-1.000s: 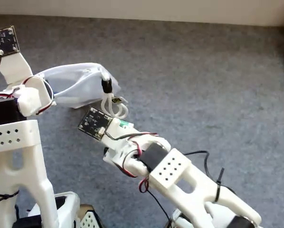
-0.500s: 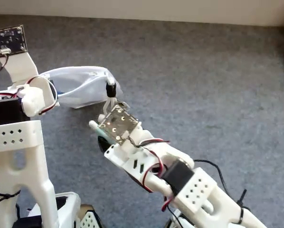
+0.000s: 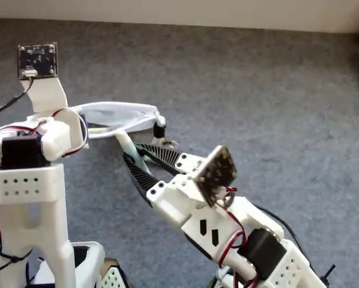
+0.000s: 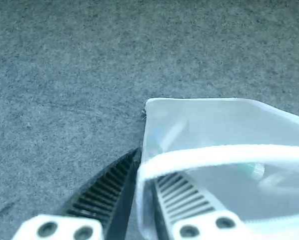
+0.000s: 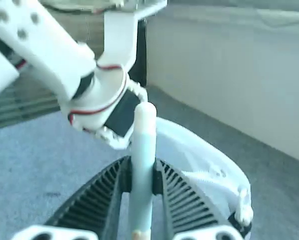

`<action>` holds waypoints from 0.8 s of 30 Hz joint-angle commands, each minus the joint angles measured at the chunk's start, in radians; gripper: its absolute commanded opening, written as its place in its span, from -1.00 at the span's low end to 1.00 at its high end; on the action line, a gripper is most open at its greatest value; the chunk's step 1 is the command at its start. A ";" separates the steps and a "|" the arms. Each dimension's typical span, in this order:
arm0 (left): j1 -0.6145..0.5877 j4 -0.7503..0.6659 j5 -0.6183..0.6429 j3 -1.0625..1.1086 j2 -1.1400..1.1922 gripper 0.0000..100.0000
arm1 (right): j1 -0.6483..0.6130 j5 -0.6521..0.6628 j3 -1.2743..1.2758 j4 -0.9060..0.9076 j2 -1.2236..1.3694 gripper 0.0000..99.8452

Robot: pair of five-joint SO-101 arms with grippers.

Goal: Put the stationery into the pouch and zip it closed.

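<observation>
While the right gripper (image 5: 141, 169) pinches the pale pen (image 5: 143, 145) between its ribbed jaws, the sound move, I judge, is to line the pen up with the mouth of the pouch (image 3: 116, 113), slide it in lengthwise and let go only once most of it is inside. The left gripper (image 4: 145, 167) is pressed together on the pouch's rim, holding it up over the grey carpet (image 3: 257, 90) at the left, just beyond the pen. The pouch is see-through white mesh with a white zip band and a black zip pull (image 3: 159, 130) at its right end.
</observation>
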 commanded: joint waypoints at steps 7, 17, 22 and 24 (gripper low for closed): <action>0.015 -0.029 -0.008 0.090 -0.111 -0.98 | 0.005 -0.009 -0.012 -0.275 -0.022 -0.99; 0.015 -0.028 -0.002 0.090 -0.111 -0.98 | -0.019 -0.008 -0.012 -0.504 -0.019 -0.99; 0.015 -0.028 -0.002 0.090 -0.111 -0.98 | -0.051 -0.005 -0.012 -0.590 -0.004 -0.99; 0.015 -0.028 -0.002 0.090 -0.111 -0.98 | -0.051 -0.005 -0.018 -0.616 0.036 -0.99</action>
